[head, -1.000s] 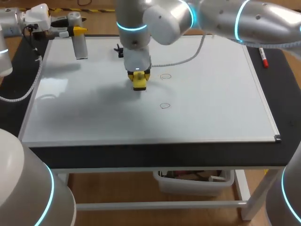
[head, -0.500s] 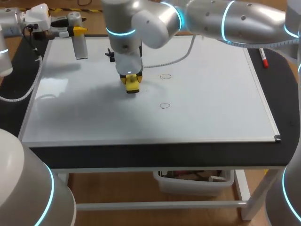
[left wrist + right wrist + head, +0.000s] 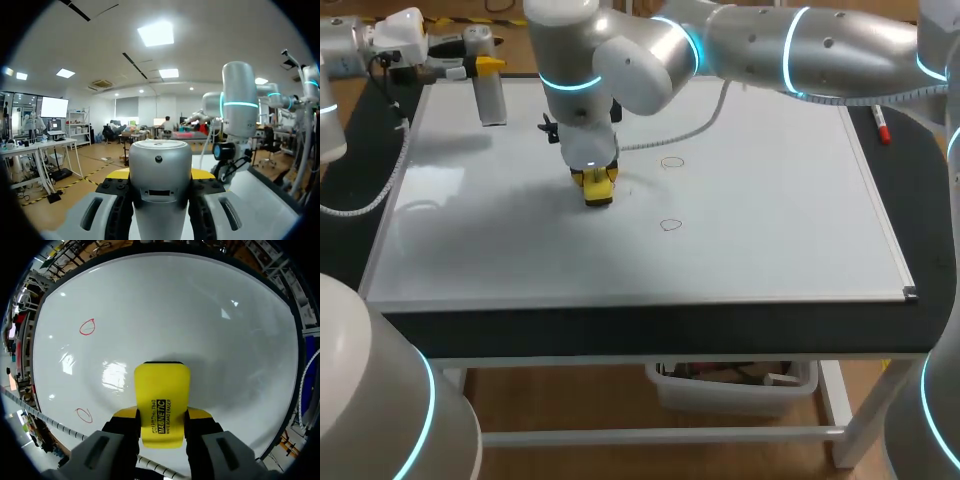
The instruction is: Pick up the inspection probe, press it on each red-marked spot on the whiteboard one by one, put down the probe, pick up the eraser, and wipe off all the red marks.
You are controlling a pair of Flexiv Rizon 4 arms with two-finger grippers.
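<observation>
Right claw (image 3: 161, 415) clamps the eraser (image 3: 161, 390), its underside hidden; left claw (image 3: 161, 174) grips the probe (image 3: 160, 162), tips mostly hidden.

The right arm (image 3: 790, 45) is made of smooth silver-grey tubes with rounded joints, each ringed by a glowing cyan band (image 3: 570, 82). A white ribbed cable (image 3: 690, 131) runs beside it. Its fingers (image 3: 122, 425) are black with yellow tips, set in grey housings with dark slots. The left arm (image 3: 335, 60) is silver too, with a white boxy wrist (image 3: 400, 30) and a ribbed cord (image 3: 382, 188).
</observation>
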